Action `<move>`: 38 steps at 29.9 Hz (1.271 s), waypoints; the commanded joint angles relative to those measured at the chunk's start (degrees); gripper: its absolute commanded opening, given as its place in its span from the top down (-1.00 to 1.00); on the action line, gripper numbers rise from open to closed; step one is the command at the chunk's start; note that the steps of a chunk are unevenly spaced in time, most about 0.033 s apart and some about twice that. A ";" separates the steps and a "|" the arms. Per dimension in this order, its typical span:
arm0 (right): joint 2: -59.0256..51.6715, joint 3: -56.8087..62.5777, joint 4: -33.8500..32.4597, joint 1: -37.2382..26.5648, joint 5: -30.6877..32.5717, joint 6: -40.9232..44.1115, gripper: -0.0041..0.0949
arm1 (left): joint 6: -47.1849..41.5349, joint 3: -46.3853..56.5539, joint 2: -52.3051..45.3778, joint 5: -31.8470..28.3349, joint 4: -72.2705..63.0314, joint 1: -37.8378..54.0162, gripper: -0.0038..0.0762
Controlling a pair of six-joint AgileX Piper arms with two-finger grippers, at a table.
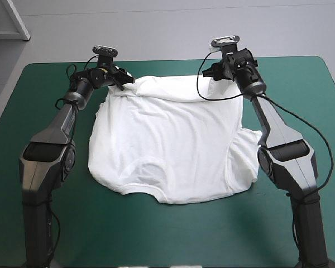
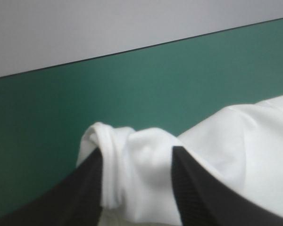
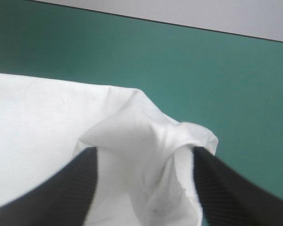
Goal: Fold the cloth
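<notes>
From above, the white T-shirt [image 1: 173, 139] lies spread over the middle of the teal-green surface [image 1: 301, 84]. Its long axis runs from the top of the frame to the bottom. One straight edge sits toward the upper part of the frame, and a curved opening that looks like the neck shows at the lower left of the cloth. A sleeve juts out at each side. The left end effector [image 1: 124, 84], at upper left, and the right end effector [image 1: 215, 72], at upper right, are each opening at a corner of that upper edge, which sags slightly between them. In the left wrist view, the left end effector [image 2: 137, 155] has its black fingers about half open around a rolled bunch of T-shirt [image 2: 245, 141], with bare surface [image 2: 85, 94] ahead of it. In the right wrist view, the right end effector [image 3: 145, 155] likewise stands open around a gathered corner of the T-shirt [image 3: 47, 122], with the rest of the cloth spreading beside it and the surface [image 3: 203, 70] ahead.
</notes>
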 commanded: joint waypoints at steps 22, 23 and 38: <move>-38.87 22.82 6.03 1.37 18.79 -0.54 -0.90 | -15.52 6.42 -24.30 47.21 16.07 2.33 -0.12; -40.93 26.68 6.03 1.37 18.48 -0.24 -0.90 | -15.61 9.99 -26.00 46.94 16.20 2.33 -0.13; -62.72 69.86 6.21 1.63 9.20 3.40 -0.90 | -20.74 51.50 -41.09 22.04 13.46 2.33 -0.56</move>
